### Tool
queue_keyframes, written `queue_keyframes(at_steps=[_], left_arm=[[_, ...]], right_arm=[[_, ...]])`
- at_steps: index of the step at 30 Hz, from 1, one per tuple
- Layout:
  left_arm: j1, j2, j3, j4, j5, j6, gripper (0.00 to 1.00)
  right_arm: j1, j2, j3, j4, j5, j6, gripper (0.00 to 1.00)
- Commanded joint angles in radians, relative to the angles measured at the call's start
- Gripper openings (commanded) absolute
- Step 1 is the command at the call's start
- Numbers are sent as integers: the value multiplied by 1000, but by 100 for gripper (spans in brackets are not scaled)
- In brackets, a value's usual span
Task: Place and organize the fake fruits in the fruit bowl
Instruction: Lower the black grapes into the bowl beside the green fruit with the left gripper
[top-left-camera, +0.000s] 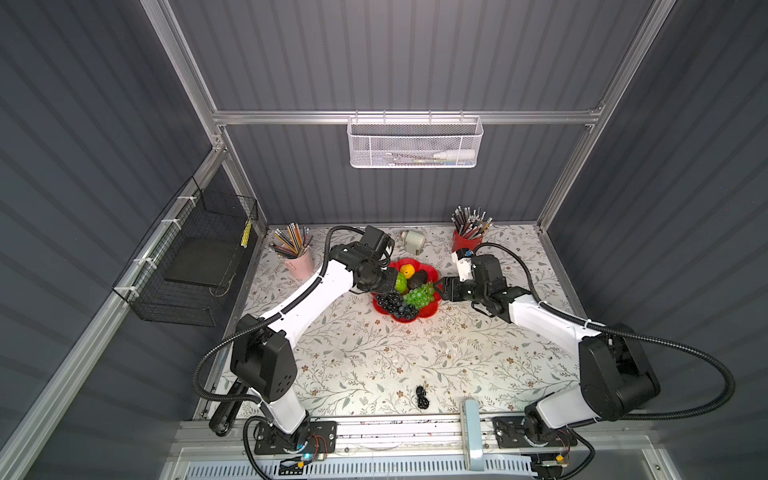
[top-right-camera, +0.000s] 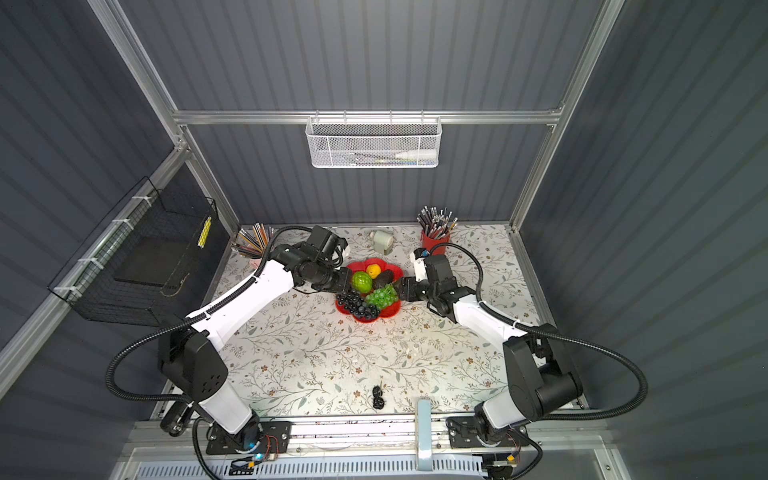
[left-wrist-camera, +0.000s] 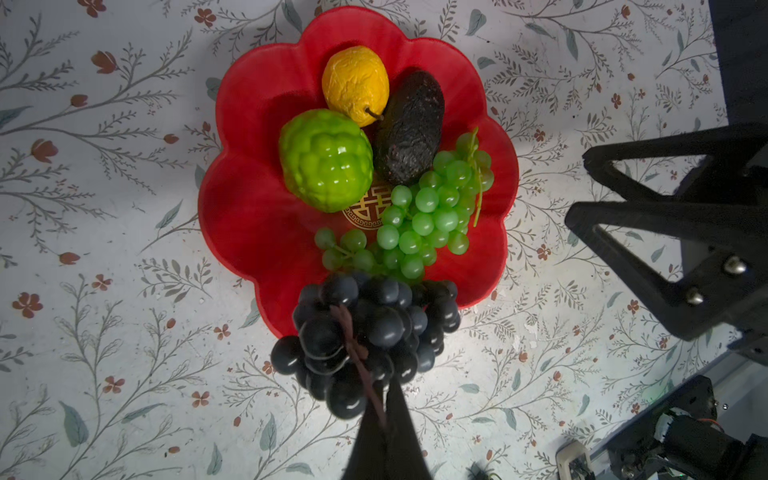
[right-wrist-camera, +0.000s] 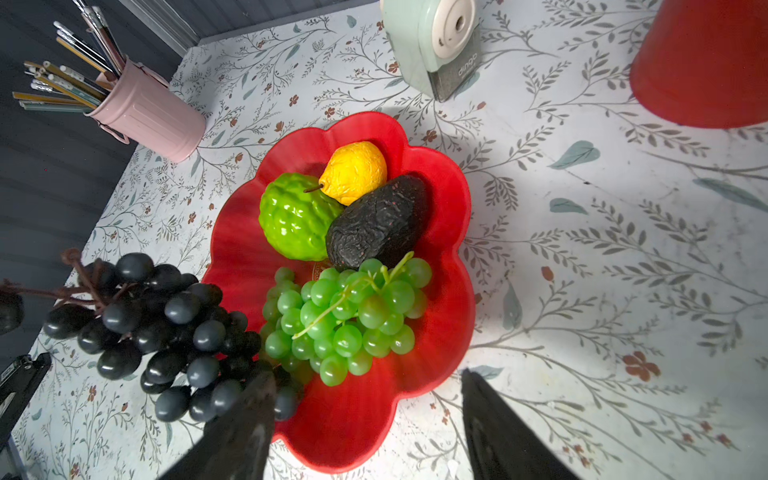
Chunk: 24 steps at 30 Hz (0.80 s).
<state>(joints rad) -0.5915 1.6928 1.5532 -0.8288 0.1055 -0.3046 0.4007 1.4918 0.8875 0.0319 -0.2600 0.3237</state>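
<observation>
Here — black grapes (left-wrist-camera: 374, 324) over bowl (left-wrist-camera: 249, 216)

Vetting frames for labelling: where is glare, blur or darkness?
Left wrist view: glare spots on the lime-green knobbly fruit; left tool, pinching the black grape bunch, blurred. Right wrist view: right tool blurred. In both top views: table bright, walls dark.

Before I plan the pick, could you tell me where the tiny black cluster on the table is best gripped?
Probably its middle, from straight above: the tiny black cluster lies flat on the table, longer front to back, so jaws close across its narrow width. Its stem is too small to judge.
</observation>
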Motion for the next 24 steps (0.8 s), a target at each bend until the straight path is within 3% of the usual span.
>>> queue_keyframes(at_steps=[1, 24], left_arm=[[24, 17, -14, 28, -7, 41, 0], [99, 205, 36, 164, 35, 83, 0]], right_arm=[[6, -41, -18, 52, -13, 25, 71], [71, 26, 34, 22, -130, 6, 71]])
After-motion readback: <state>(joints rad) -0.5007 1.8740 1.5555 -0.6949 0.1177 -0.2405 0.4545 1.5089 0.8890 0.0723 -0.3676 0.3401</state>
